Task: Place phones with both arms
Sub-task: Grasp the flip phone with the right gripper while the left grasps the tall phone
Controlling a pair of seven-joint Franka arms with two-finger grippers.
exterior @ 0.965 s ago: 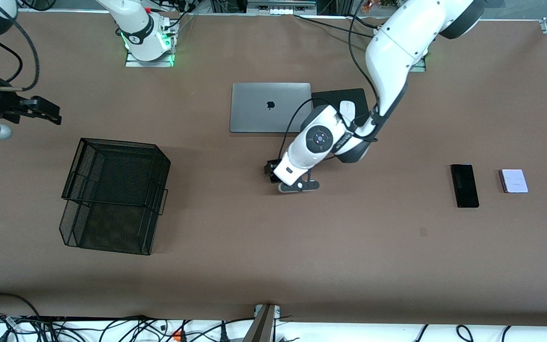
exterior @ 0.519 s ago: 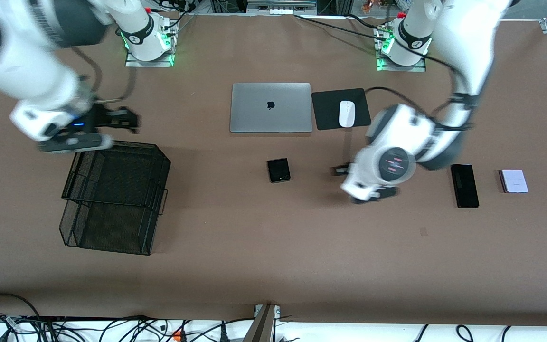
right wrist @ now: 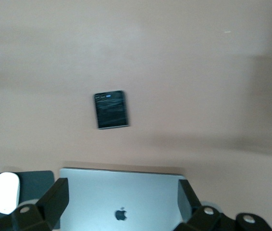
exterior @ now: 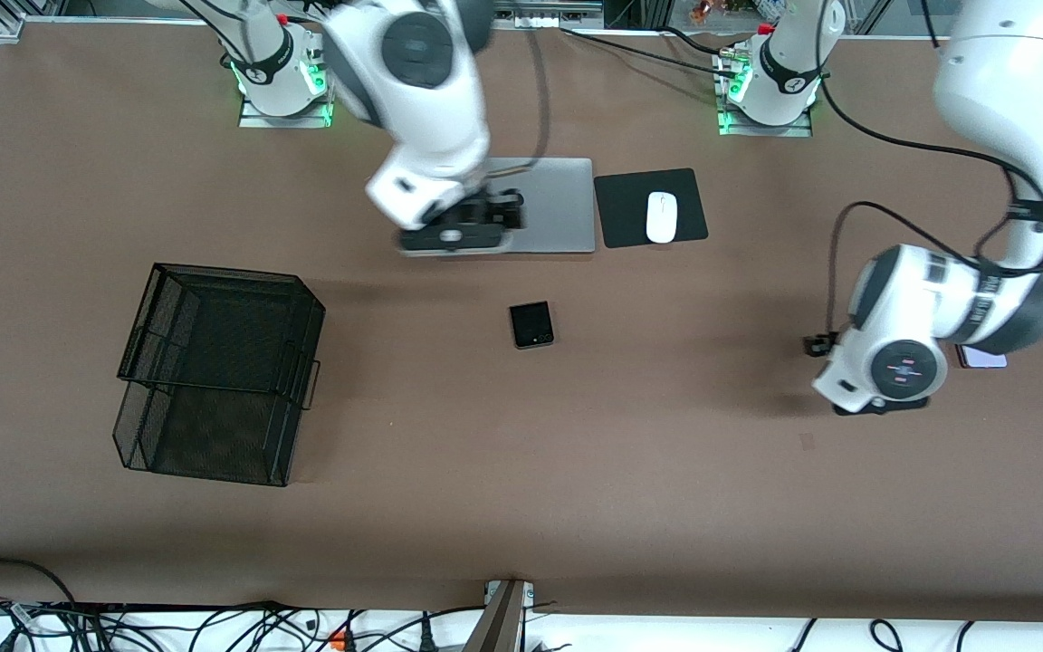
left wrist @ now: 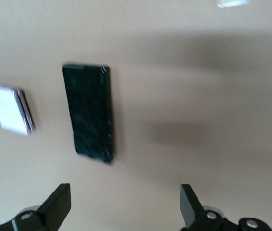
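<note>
Flip phone (exterior: pixel 531 324) has been released mid-table. Left gripper (left wrist: pixel 125 204) was swung, open, toward the left arm's end, over slab phone (left wrist: pixel 91 112). Right gripper (right wrist: pixel 120 202) was brought over laptop (exterior: pixel 558 205), open.

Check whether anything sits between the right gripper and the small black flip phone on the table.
Nothing visible does. The right gripper hangs open over the laptop, and the flip phone lies flat on bare table nearer the front camera than the laptop. The right wrist view shows only open tabletop around the phone.
</note>
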